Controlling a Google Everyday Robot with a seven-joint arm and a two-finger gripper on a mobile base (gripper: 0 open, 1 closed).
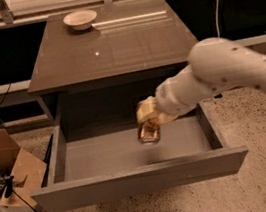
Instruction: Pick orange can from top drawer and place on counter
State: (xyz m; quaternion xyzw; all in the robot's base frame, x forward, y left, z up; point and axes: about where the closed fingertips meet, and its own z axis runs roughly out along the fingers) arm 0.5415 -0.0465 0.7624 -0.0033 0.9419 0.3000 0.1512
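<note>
The orange can [148, 131] is a small shiny orange-brown can held in my gripper [148, 120], lifted clear of the smooth grey floor of the open top drawer [130, 151]. The gripper's cream-coloured fingers are shut around the can's upper part. My white arm reaches in from the right. The counter [113, 45], a glossy dark grey-brown top, lies above and behind the drawer.
A white bowl [80, 19] stands at the counter's back left. The drawer front panel [140, 178] juts toward me. A cardboard box [7, 174] and cables lie on the floor to the left. A railing and a white cable run behind the cabinet.
</note>
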